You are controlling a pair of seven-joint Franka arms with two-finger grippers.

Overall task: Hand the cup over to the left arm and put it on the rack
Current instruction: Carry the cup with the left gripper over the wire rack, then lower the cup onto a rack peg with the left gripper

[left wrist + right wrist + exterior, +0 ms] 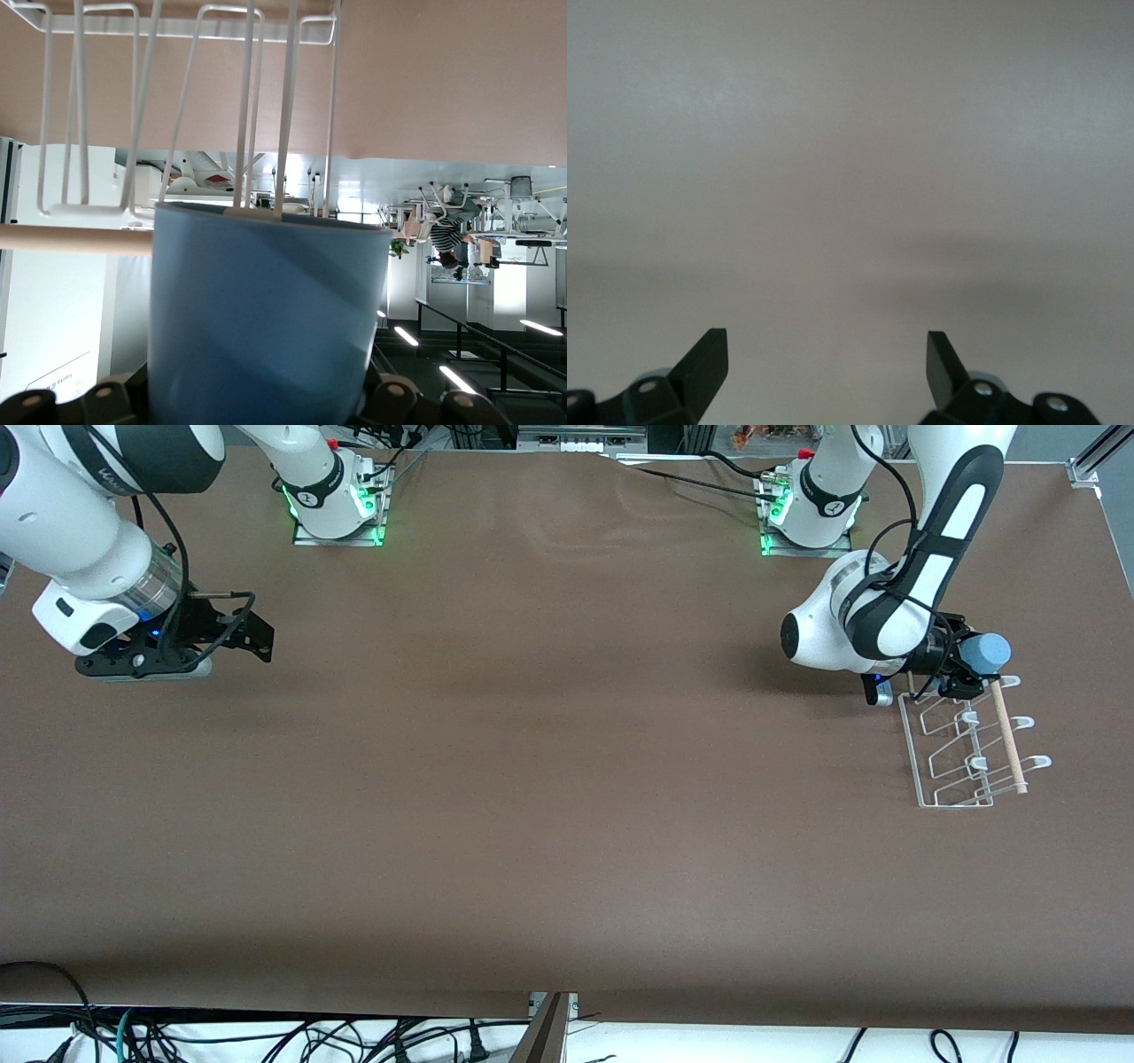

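Cup [986, 653] handling is at the placement stage: the light-blue tumbler is clamped in the left gripper [964, 666], upside down with its mouth pointing down at the rack, over the end of the rack [955, 802] that lies farther from the front camera. The left gripper's jaws are closed on the cup body, and the left wrist view shows the cup [261, 319] filling the space between them. The upside-down hold appears chosen so that the open mouth can slide over an upright loop [248, 106]; the rim sits right at the loop tips and close to the wooden rod [1007, 733], though actual contact cannot be confirmed. The right gripper [226, 633] waits high over bare table [532, 779] at the right arm's end, fingers [709, 359] spread wide and holding nothing, well apart from the rack so that it does not obstruct the placement
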